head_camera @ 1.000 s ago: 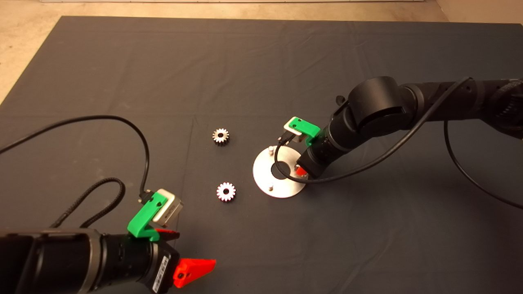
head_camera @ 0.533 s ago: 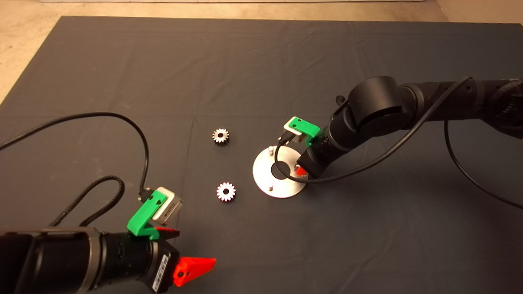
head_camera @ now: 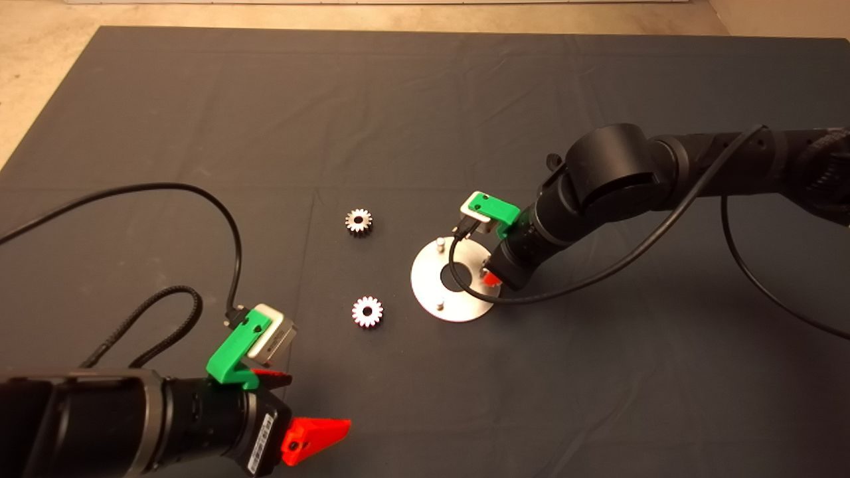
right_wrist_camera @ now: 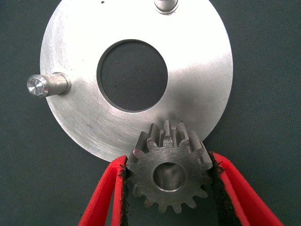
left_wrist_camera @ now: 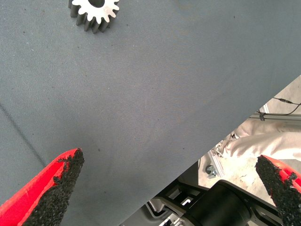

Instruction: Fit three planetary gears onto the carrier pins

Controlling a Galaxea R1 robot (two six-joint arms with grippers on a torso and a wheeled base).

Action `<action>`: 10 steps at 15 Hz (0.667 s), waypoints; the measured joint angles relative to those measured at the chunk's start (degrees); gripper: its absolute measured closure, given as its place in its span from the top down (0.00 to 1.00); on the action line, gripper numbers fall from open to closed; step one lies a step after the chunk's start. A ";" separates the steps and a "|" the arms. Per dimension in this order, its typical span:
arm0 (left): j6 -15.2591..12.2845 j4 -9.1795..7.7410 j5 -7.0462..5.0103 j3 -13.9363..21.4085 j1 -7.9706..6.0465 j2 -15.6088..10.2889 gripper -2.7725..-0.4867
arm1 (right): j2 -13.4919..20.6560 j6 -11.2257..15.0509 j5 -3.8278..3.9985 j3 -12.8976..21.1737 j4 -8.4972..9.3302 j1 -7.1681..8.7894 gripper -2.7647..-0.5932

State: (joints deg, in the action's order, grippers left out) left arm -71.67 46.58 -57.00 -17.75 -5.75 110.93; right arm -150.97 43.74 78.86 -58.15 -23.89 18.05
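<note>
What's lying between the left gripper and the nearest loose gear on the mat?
Nothing: only bare mat separates the left gripper from that gear, seen in the head view.

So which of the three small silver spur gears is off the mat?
The gear clamped in the right gripper over the shiny disc; the other two lie flat.

The surface (head_camera: 199, 119), covered by a dark mat, carries a shiny round disc (head_camera: 433, 287) with upright pins right of centre, and two loose gears lying flat to its left, one farther (head_camera: 358, 221) and one nearer (head_camera: 367, 311), well apart.
</note>
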 joint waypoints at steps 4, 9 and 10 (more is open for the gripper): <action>-0.02 0.00 0.00 0.00 0.00 0.00 0.94 | 0.02 -0.28 0.49 -0.28 -0.02 -0.09 0.16; -0.02 0.00 0.00 0.00 0.00 0.00 0.94 | -0.02 -0.88 0.41 -0.59 0.00 -0.09 0.16; -0.02 0.00 0.00 0.00 0.00 0.00 0.94 | -0.02 -0.88 0.38 -0.59 0.00 -0.11 0.16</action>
State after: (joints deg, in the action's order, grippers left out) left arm -71.69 46.58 -57.00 -17.75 -5.75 110.93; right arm -150.99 42.86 79.24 -58.73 -23.89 17.95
